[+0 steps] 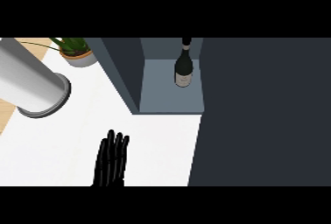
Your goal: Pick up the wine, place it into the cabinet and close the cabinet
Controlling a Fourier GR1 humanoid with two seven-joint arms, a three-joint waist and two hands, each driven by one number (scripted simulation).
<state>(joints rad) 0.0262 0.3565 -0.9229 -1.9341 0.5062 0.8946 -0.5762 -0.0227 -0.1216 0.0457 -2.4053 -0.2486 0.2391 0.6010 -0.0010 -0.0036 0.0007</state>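
The wine bottle (184, 66) is dark with a pale label and stands upright inside the open cabinet (169, 98), on its grey-blue floor near the back. A wide dark panel (262, 113), which looks like the cabinet's door, fills the right side of the view and borders the opening. My left hand (111, 159) shows at the lower edge over the white counter, open with its fingers straight and pointing up. It is well short of the cabinet and touches nothing. My right hand does not show.
A large grey cylinder (32, 83) lies slanted across the upper left. A potted plant (77, 53) stands behind it beside the cabinet's dark left wall. The white counter (58, 140) stretches between my hand and the cabinet.
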